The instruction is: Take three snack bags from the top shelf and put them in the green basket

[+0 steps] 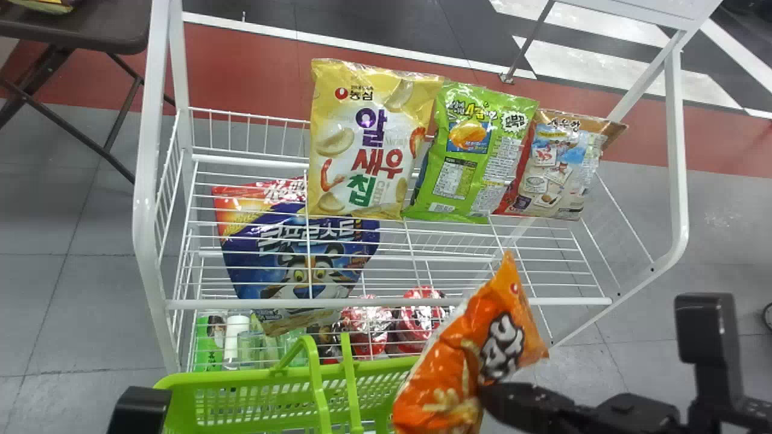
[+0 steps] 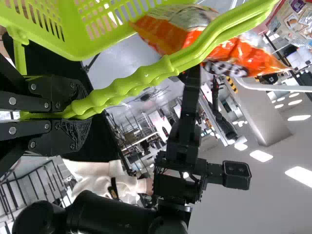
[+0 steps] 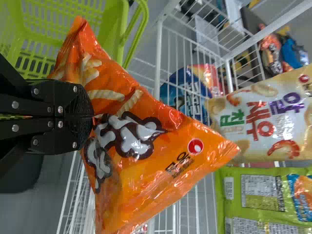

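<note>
Beyond the grey floor [image 1: 90, 247] runs a red band [image 1: 253, 66]. The right jaws [image 1: 490, 399] clamp an orange snack bag [image 1: 455, 361] near the green basket [image 1: 241, 375], whose handle [image 2: 126, 87] the left jaws [image 2: 75, 114] grip. Three bags [image 1: 473, 160] stand along the top shelf [image 1: 567, 301].

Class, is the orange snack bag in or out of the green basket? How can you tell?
Out: the right gripper holds the orange snack bag up by the green basket's rim.
</note>
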You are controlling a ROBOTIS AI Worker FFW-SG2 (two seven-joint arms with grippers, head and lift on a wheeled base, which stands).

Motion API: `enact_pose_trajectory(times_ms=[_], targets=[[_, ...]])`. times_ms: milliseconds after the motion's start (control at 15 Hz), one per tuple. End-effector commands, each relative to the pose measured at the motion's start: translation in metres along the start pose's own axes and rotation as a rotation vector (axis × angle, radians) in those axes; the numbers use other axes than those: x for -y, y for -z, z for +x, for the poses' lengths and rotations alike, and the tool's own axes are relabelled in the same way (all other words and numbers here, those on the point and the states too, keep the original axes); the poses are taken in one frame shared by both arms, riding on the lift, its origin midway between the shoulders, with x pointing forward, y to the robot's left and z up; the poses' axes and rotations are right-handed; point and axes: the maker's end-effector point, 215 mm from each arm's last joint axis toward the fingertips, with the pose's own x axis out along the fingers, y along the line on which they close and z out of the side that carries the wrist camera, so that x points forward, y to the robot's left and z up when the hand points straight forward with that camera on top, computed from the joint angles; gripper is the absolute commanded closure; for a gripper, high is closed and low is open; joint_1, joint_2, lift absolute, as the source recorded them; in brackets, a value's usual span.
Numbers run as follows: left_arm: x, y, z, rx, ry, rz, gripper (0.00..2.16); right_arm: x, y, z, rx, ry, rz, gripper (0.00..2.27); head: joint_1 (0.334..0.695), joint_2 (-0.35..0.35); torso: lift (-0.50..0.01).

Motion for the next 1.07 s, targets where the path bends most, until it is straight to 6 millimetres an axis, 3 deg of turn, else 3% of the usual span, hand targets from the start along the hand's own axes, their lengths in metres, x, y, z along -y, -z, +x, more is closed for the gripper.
enact_pose_trajectory(times_ms=[0,200,400,667,800,867,933,1000], targets=[[-0.004,-0.003,-0.001,0.005,-0.003,0.001,1.16,-0.029,0.026,0.009,-0.071,-0.091,0.004,2.24,0.695,-0.350,-0.041],[-0.013,-0.013,0.000,0.027,-0.031,0.039,1.11,-0.075,0.042,0.019,-0.120,-0.221,-0.011,2.24,0.695,-0.350,-0.041],[-0.011,-0.013,0.001,0.027,-0.022,0.039,1.11,-0.102,0.064,0.032,-0.186,-0.301,-0.013,2.24,0.695,-0.350,-0.041],[-0.004,-0.011,0.001,0.027,-0.003,0.037,1.11,-0.091,0.107,0.072,-0.309,-0.256,-0.002,2.24,0.695,-0.350,-0.041],[-0.002,-0.009,0.001,0.024,0.003,0.037,1.11,-0.077,0.115,0.088,-0.334,-0.221,0.009,2.18,0.695,-0.350,-0.041],[0.000,-0.009,0.001,0.025,0.005,0.037,1.11,-0.074,0.113,0.093,-0.332,-0.212,0.009,1.75,0.695,-0.350,-0.041],[0.001,-0.008,0.002,0.024,0.008,0.037,1.11,-0.071,0.110,0.094,-0.327,-0.202,0.004,0.96,0.695,-0.350,-0.041],[0.001,-0.008,0.002,0.023,0.009,0.037,1.11,-0.068,0.105,0.093,-0.314,-0.190,-0.005,0.00,0.695,-0.350,-0.041]])
